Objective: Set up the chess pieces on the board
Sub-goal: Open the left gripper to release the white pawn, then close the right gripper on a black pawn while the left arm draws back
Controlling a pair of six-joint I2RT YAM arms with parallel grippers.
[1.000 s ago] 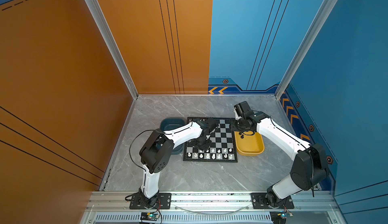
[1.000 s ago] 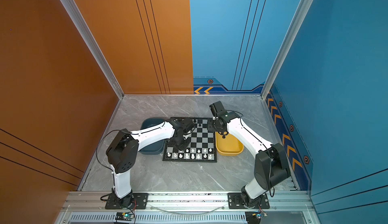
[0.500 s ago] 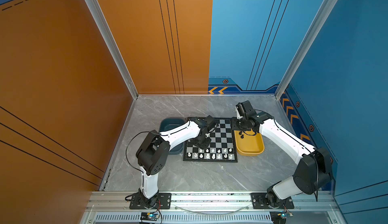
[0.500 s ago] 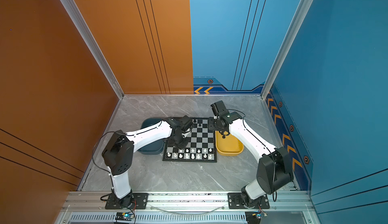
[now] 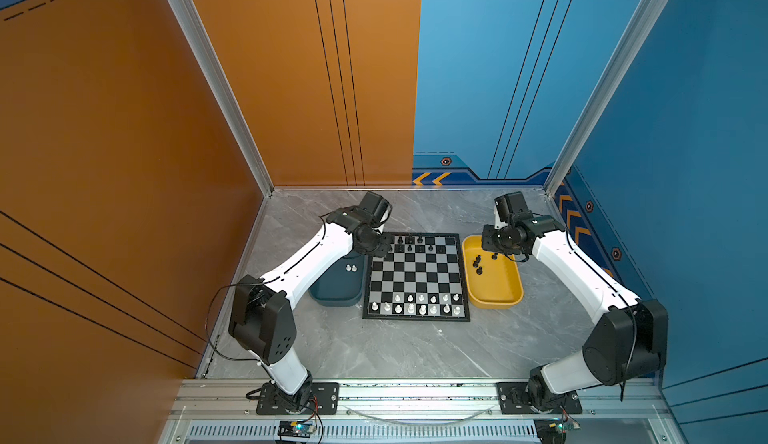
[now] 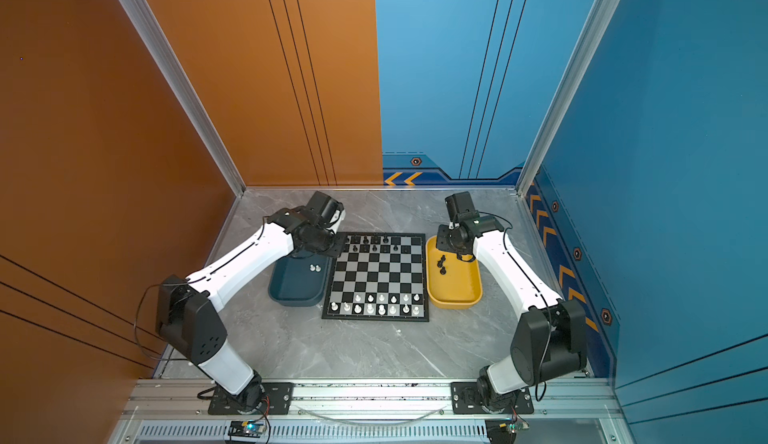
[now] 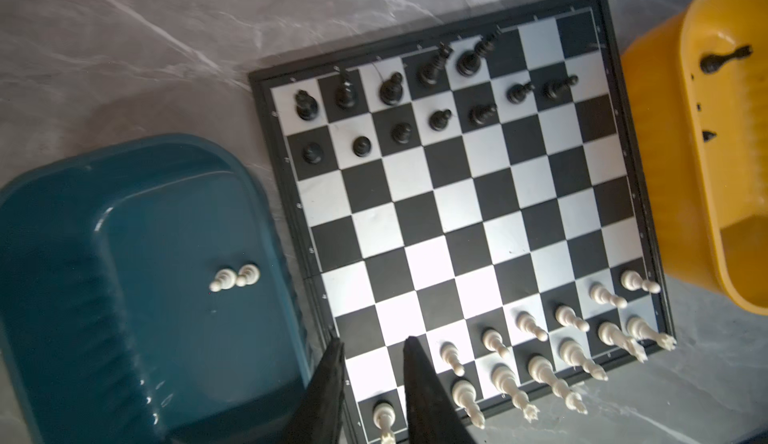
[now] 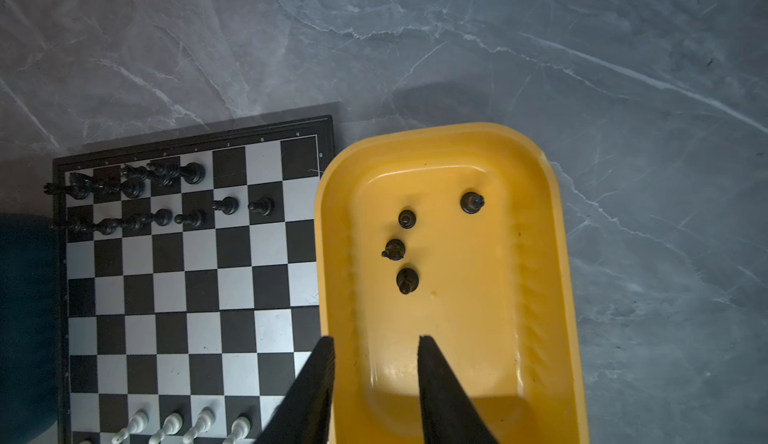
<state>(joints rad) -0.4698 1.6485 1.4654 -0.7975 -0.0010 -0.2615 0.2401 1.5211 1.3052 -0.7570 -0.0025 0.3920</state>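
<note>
Standing on the board (image 5: 416,277): black pieces (image 7: 361,145) in the two far rows and white pieces (image 7: 494,340) in the two near rows, all upright, the two sets well apart.
Board position: flat on the grey table (image 5: 374,350), between the dark blue tray (image 5: 336,292) on its left and the yellow tray (image 5: 494,302) on its right, just beside both.
Black rows: five pieces along the far edge row, bunched toward the dark blue tray's side; seven in the row in front of it.
White rows: the wrist view shows six in the inner row and at least seven along the near edge; a finger hides part of that row.
Dark blue tray contents: two white pieces (image 7: 235,277) close together on the floor, touching or nearly so.
Yellow tray contents: four black pieces (image 8: 393,249) on the floor toward the far end, three in a loose cluster and one apart.
Left gripper (image 7: 374,341): raised near the board's far left corner, by the dark blue tray; fingers partly spread, nothing between them, touching no piece.
Right gripper (image 8: 375,338): raised above the far end of the yellow tray, clear of the pieces below; fingers partly spread, the gap empty-handed over the tray floor.
</note>
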